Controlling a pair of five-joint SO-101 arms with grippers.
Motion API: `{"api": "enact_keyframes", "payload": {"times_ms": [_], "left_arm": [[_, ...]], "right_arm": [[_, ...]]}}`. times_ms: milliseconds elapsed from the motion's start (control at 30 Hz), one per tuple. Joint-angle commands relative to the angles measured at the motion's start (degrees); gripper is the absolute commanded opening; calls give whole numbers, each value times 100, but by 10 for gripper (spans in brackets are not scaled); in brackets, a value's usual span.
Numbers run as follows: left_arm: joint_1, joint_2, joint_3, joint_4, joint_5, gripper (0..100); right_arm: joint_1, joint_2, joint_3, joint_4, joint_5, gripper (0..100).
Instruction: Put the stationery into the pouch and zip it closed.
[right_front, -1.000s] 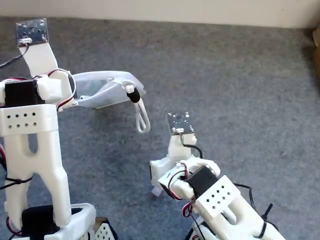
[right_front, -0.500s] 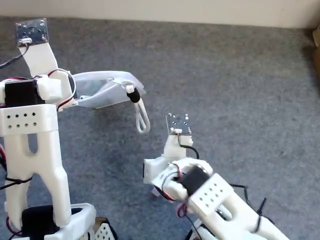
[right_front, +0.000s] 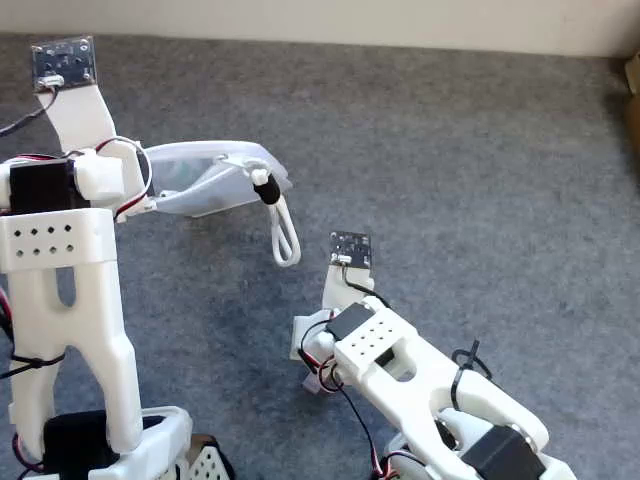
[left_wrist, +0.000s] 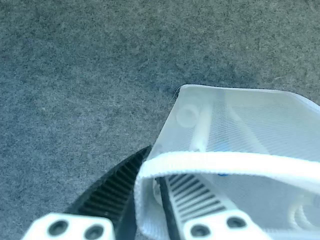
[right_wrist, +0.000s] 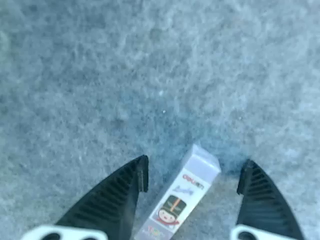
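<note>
A translucent white mesh pouch (right_front: 215, 178) hangs off the grey carpet at the upper left, its white strap loop (right_front: 285, 238) dangling. My left gripper (left_wrist: 155, 186) is shut on the pouch's (left_wrist: 245, 135) white rim. Through the mesh I see a white pen-like stick (left_wrist: 202, 127) and something blue inside. My right gripper (right_wrist: 195, 174) is open and low over the carpet, one black finger on either side of a small pale box (right_wrist: 179, 199) with a toy-soldier picture, lying flat. In the high view the right arm (right_front: 365, 340) covers its own gripper.
Grey carpet (right_front: 480, 170) covers the whole surface, with wide bare room to the right and at the back. A pale wall strip (right_front: 350, 20) runs along the far edge. The left arm's tall white body (right_front: 60, 300) stands at the left.
The right arm has tipped forward and down over the carpet, its wrist now lower. The left arm and the pouch have not moved.
</note>
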Motion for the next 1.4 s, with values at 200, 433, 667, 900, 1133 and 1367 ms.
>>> {"api": "enact_keyframes", "payload": {"times_ms": [200, 433, 667, 900, 1133, 1367], "left_arm": [[-40, 154, 189, -79, 44, 7], [-40, 154, 189, -79, 44, 7], [-40, 154, 189, -70, 44, 7], [-40, 154, 189, -62, 44, 7], [-40, 154, 189, -53, 44, 7], [-40, 154, 189, -44, 44, 7]], "right_arm": [[66, 189, -224, -154, -9, 48], [75, 189, -233, -136, 448, 3], [75, -611, -110, -75, 492, 3], [75, -2246, 629, -13, 1029, 3], [75, -3846, 1701, -708, 1776, 3], [75, -5552, 2563, -1077, 2242, 3]]}}
